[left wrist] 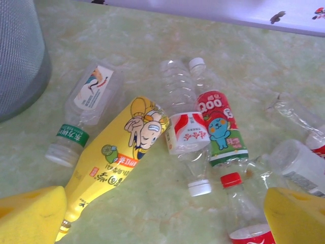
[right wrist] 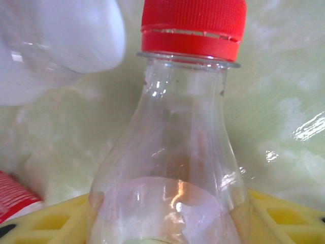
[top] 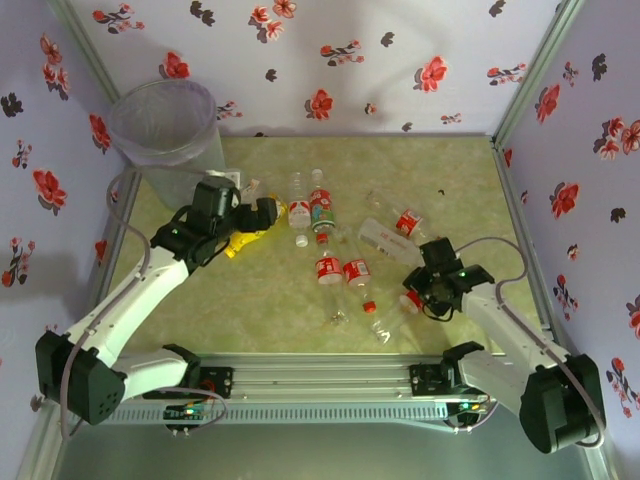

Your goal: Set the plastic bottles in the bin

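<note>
The translucent grey bin [top: 165, 130] stands at the back left, its wall also at the edge of the left wrist view [left wrist: 20, 56]. A yellow bottle [left wrist: 122, 152] lies on the table beside several clear bottles [left wrist: 185, 127] with red-and-white labels. My left gripper [left wrist: 162, 218] hovers open over them, the yellow bottle's neck next to its left pad [left wrist: 30, 216]. In the top view the left gripper [top: 262, 215] is just right of the bin. My right gripper [top: 428, 285] is closing on a clear red-capped bottle [right wrist: 175, 152], low on its body between yellow fingers [right wrist: 284, 218].
More clear bottles [top: 400, 225] are scattered across the middle of the green table [top: 260, 300]. Flowered walls enclose the back and both sides. A white bottle end [right wrist: 56, 40] lies close to the red cap at my right gripper.
</note>
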`<state>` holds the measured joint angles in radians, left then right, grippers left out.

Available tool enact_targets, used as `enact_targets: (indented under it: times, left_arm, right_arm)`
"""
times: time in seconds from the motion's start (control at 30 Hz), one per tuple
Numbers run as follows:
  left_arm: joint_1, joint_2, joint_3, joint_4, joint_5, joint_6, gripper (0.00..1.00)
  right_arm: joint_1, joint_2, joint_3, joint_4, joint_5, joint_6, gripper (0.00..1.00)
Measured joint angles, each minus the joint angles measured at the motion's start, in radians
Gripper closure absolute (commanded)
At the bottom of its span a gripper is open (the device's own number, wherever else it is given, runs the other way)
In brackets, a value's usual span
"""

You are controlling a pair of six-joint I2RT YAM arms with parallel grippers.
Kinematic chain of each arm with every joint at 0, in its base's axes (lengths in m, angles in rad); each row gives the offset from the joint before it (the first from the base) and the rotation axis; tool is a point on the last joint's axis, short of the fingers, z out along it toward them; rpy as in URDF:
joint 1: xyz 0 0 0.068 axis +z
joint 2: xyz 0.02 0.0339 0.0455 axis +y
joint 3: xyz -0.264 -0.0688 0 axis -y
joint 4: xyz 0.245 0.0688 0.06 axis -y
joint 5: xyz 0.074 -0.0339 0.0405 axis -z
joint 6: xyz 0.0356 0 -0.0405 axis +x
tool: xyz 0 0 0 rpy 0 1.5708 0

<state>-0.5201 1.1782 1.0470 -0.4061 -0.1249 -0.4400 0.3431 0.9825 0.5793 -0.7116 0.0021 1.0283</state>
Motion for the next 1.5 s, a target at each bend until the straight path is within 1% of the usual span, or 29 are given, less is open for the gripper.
enact_targets:
  times: [0.13,0.2,0.3,0.37,0.5,0.57,0.7,0.8,0.9,1.03,1.17,1.23,1.37,1.5]
  left_arm:
    - [-0.006,0.027,0.035,0.001,0.05,0.0,0.0]
    - [-0.006,0.041,0.052,0.002,0.108,0.0,0.01]
    - [-0.015,0.074,0.091,0.005,0.235,0.005,0.01]
    - [-0.041,0.106,0.127,0.014,0.337,0.015,0.01]
    - [-0.109,0.147,0.166,0.038,0.492,0.035,0.0]
    - [-0.147,0.159,0.174,0.047,0.541,0.046,0.0]
    - [-0.213,0.194,0.18,0.055,0.592,0.072,0.0]
    - [-0.245,0.24,0.183,0.059,0.608,0.081,0.0]
    - [-0.257,0.303,0.19,0.062,0.592,0.08,0.0]
    - [-0.259,0.356,0.201,0.061,0.519,0.08,0.0]
    - [-0.261,0.366,0.219,0.061,0.446,0.08,0.01]
    - [-0.261,0.375,0.234,0.062,0.428,0.08,0.06]
    - [-0.261,0.396,0.249,0.066,0.404,0.076,0.25]
    - [-0.261,0.4,0.249,0.065,0.389,0.077,0.36]
  right_arm:
    - [0.0,-0.03,0.124,-0.083,0.013,-0.034,0.45]
    - [0.0,-0.032,0.197,-0.104,0.017,-0.053,0.46]
    - [0.002,0.003,0.315,-0.093,0.007,-0.105,0.46]
    - [0.008,0.061,0.385,-0.06,-0.006,-0.142,0.46]
    - [0.048,0.21,0.484,0.055,-0.011,-0.211,0.46]
    - [0.065,0.288,0.524,0.119,-0.03,-0.237,0.46]
    - [0.082,0.412,0.591,0.229,-0.092,-0.256,0.46]
    - [0.099,0.474,0.628,0.298,-0.147,-0.259,0.47]
    - [0.128,0.511,0.661,0.342,-0.187,-0.26,0.47]
    - [0.157,0.518,0.671,0.374,-0.222,-0.262,0.48]
    - [0.169,0.518,0.671,0.4,-0.251,-0.262,0.48]
    - [0.171,0.518,0.67,0.413,-0.264,-0.259,0.49]
    - [0.174,0.518,0.67,0.431,-0.277,-0.259,0.49]
    - [0.174,0.518,0.67,0.44,-0.284,-0.259,0.48]
